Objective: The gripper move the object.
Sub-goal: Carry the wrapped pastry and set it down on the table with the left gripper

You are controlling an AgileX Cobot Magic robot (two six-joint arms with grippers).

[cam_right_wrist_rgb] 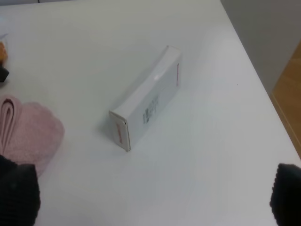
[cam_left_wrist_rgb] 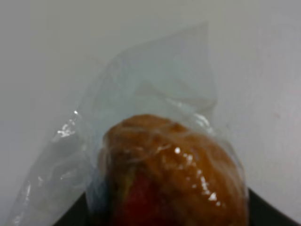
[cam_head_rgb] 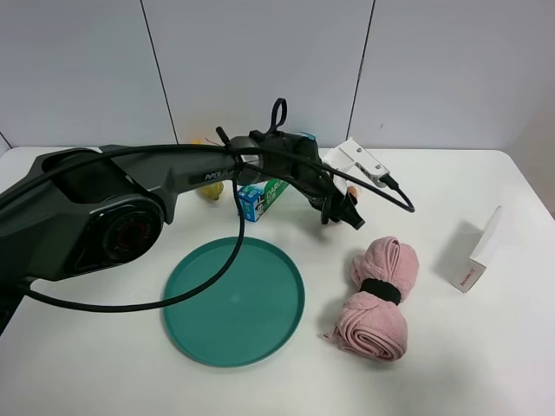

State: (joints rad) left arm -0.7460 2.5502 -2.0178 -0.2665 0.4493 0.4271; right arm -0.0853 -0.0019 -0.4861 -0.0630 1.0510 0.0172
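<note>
I find my left hand (cam_head_rgb: 343, 208) clamped on the wrapped muffin (cam_left_wrist_rgb: 174, 174), beyond the green plate (cam_head_rgb: 234, 302) and near the pink towel (cam_head_rgb: 381, 299) on the white bench (cam_head_rgb: 486, 364). My right hand (cam_right_wrist_rgb: 153, 197) is spread wide, empty, above a white box (cam_right_wrist_rgb: 146, 103). A pale panelled wall (cam_head_rgb: 260, 61) stands behind.

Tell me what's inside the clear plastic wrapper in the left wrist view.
The wrapper holds an orange-brown muffin with a red patch; its underside is hidden.
</note>
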